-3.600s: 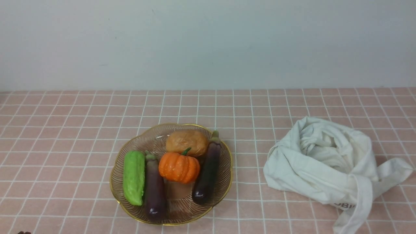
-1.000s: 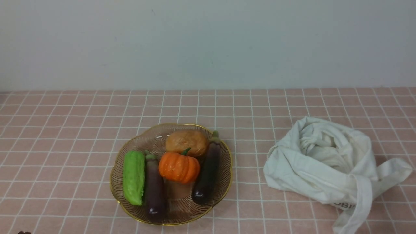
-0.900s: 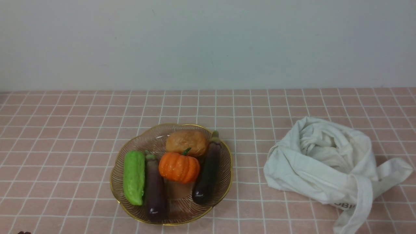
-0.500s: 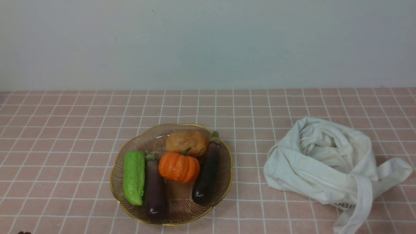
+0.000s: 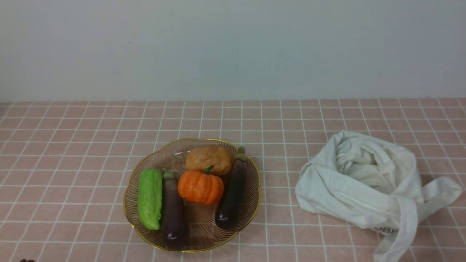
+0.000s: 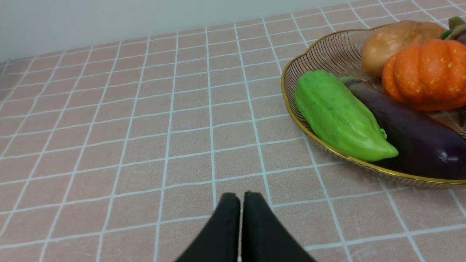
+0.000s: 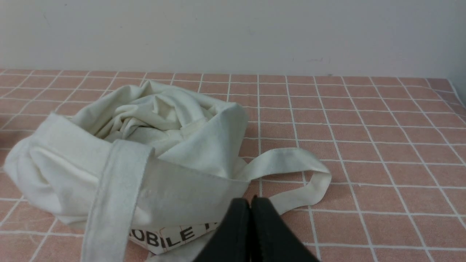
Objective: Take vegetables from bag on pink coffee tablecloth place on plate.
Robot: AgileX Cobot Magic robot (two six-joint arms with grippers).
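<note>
On the pink grid-lined tablecloth (image 5: 72,145), left of centre, the round ribbed brownish glass plate (image 5: 251,182) with its wavy gold rim holds the small ribbed orange pumpkin (image 5: 200,187) at its middle, between two dark purple eggplants (image 5: 232,196), with a green gourd (image 5: 149,198) at the far left and a brown potato (image 5: 209,159) behind. Well apart to the right, the crumpled off-white cloth tote bag (image 5: 364,182) lies slumped open. Both the left gripper (image 6: 240,198) and the right gripper (image 7: 250,203) have their black fingers pressed together, holding nothing.
</note>
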